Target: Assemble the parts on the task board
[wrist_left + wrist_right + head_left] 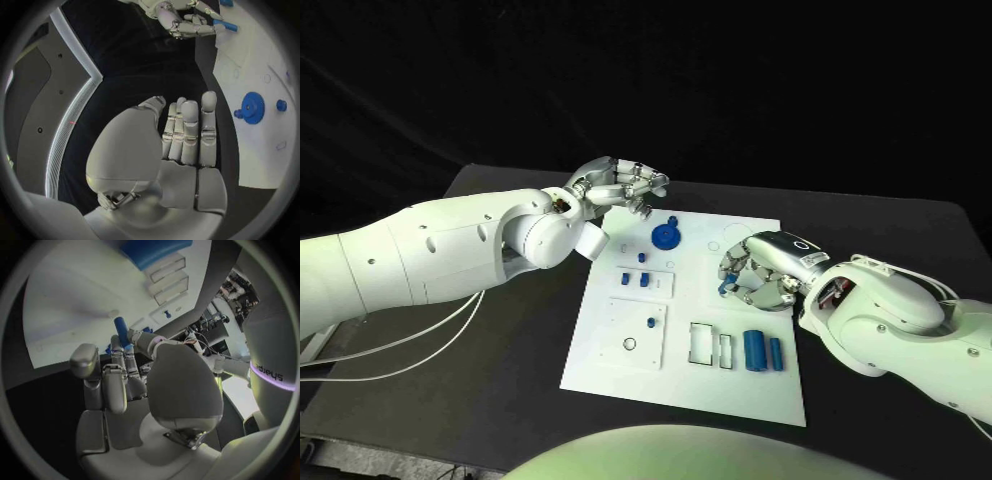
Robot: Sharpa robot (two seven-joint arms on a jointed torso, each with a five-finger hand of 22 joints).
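Two hands work over the white task board (689, 330), which lies in the middle of the black table (877, 230). The right hand (759, 276) hovers above the board's right part, fingers curled around a slim blue peg (121, 331) — in the right wrist view it stands out past the fingertips. The left hand (620, 183) sits at the board's far left corner; its fingers are partly curled, holding nothing as far as I can tell. A blue gear (668, 237) rests near that corner, small blue pieces (635, 278) lie mid-board, and two blue cylinders (764, 351) lie side by side near the right edge.
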